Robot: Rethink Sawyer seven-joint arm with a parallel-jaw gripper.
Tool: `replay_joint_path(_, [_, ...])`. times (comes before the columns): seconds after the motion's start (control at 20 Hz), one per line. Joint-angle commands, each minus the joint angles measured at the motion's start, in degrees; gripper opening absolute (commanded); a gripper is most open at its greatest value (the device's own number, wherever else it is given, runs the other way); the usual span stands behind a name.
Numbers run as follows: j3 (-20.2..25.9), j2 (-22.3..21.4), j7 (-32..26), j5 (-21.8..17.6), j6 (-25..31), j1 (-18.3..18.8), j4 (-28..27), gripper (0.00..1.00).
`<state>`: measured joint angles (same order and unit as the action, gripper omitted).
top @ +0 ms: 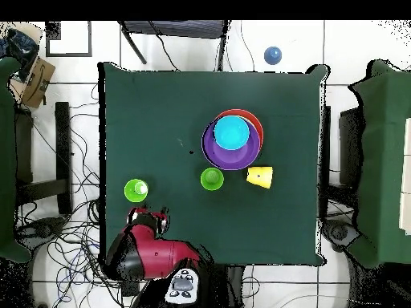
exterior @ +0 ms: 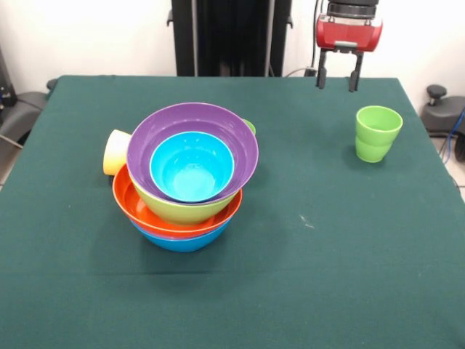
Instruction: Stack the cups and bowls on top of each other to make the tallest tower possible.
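The table [exterior: 378, 291] carries a tower [exterior: 185, 185] left of centre in the front view, well apart from the arm. At its base sits the blue bowl [exterior: 182, 242], then the orange bowl [exterior: 138, 211], the lime bowl [exterior: 182, 209], the purple bowl [exterior: 145, 145] and the small cyan bowl [exterior: 192, 166] nested inside. The upper bowls sit tilted toward the camera rather than level — the main hazard, since any push from above or the side could slide them off the orange rim.

The green cup [exterior: 378, 133] stands upright and alone near the robot's edge of the table, close to the gripper [exterior: 338, 78]. The yellow cup [exterior: 116, 152] lies on its side, just beside or touching the tower. Lifting it risks nudging the stack.

The gripper hangs above the cloth with its fingers [exterior: 321, 76] spread and nothing between them. If it closes off-centre on the green cup's tapered wall, the cup could squirt out or tip — and setting it on the sloped cyan bowl may leave it leaning.
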<state>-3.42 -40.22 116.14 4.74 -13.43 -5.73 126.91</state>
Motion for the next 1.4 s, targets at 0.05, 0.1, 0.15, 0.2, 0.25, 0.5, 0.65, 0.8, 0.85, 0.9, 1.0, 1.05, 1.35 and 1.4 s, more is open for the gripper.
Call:
replay_joint_path(0.05, [4.7, 0.8, 9.0, -1.7, -0.4, 1.0, -1.3, 1.0])
replay_joint_path(0.1, [5.0, 0.9, 9.2, -1.7, -0.6, 1.1, -1.2, 1.0])
replay_joint_path(0.15, [5.1, 1.0, 9.4, -1.6, -0.7, 1.0, -1.2, 1.0])
replay_joint_path(0.2, [5.1, 1.1, 9.7, -1.3, -0.9, 0.7, -1.1, 1.0])
replay_joint_path(0.25, [5.0, 1.1, 9.9, -0.9, -1.0, 0.3, -1.1, 1.0])
replay_joint_path(0.5, [5.0, 2.0, 11.1, 1.0, -1.7, -1.7, -1.9, 1.0])
replay_joint_path(0.65, [5.0, 3.4, 11.9, 2.1, -2.8, -2.4, -3.0, 1.0])
replay_joint_path(0.8, [5.3, 5.0, 12.7, 3.0, -4.0, -3.1, -4.1, 1.0])
replay_joint_path(0.85, [5.1, 5.3, 12.8, 3.3, -4.3, -3.4, -4.4, 1.0])
replay_joint_path(0.9, [5.1, 5.7, 13.0, 3.6, -4.5, -3.6, -4.7, 1.0])
replay_joint_path(1.0, [5.0, 6.1, 13.1, 4.2, -4.7, -4.0, -5.0, 1.0])
replay_joint_path(1.05, [5.1, 6.2, 13.1, 4.3, -4.7, -3.9, -5.2, 1.0])
replay_joint_path(1.35, [5.6, 8.5, 13.6, 4.6, -6.5, -3.9, -6.7, 1.0])
replay_joint_path(1.4, [5.6, 8.8, 13.7, 4.6, -6.8, -3.9, -6.9, 1.0])
